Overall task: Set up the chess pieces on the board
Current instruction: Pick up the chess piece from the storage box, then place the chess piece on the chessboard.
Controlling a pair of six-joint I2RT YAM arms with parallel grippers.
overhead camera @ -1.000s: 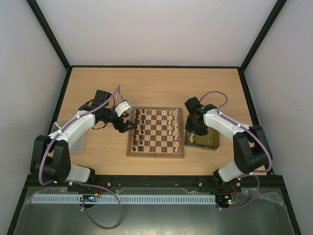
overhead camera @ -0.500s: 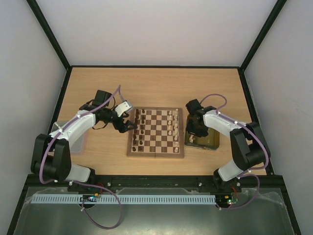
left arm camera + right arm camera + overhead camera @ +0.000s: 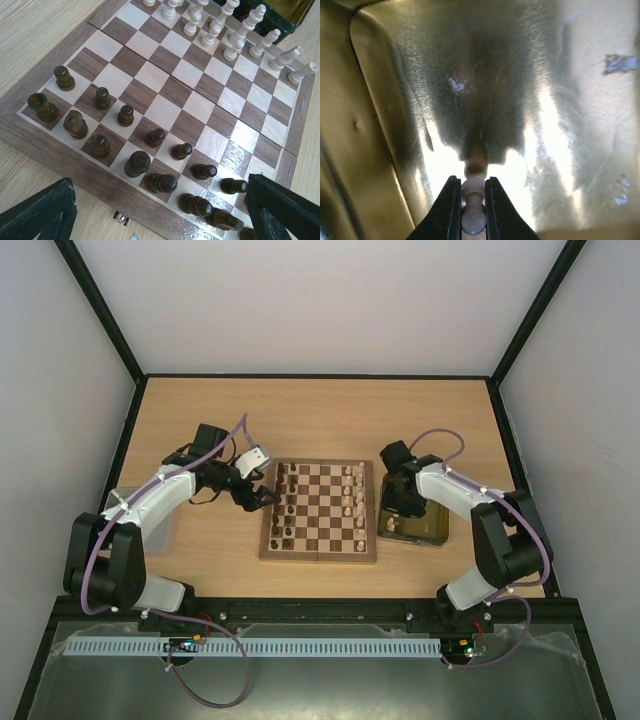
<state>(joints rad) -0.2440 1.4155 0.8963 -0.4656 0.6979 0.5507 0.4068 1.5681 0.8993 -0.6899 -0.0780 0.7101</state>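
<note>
Left gripper (image 3: 263, 494) hangs just off the left edge of the board (image 3: 318, 554), fingers spread wide, holding nothing. Risk: bring it in low and a finger clips the dark pieces (image 3: 137, 164) packed along the board's left columns, and one fall may take its neighbours down.

Right gripper (image 3: 471, 184) is down in the yellow tray (image 3: 380, 100), fingers pinching a pale piece (image 3: 473, 220) by its rounded knobs. Risk: a narrow hold on a turned shape, so it may swivel or slip out on the lift, or catch the tray wall. Carried across, it could knock the pale pieces (image 3: 235, 37) crowded on the board's right side.

Containers:
- Clear tray (image 3: 168, 532), far left, mostly behind the left arm. You cannot tell its contents.
- Yellow tray, just right of the board: the pinched piece and a few other pale pieces near the front left corner. The part of the floor in the wrist view shows no other
</note>
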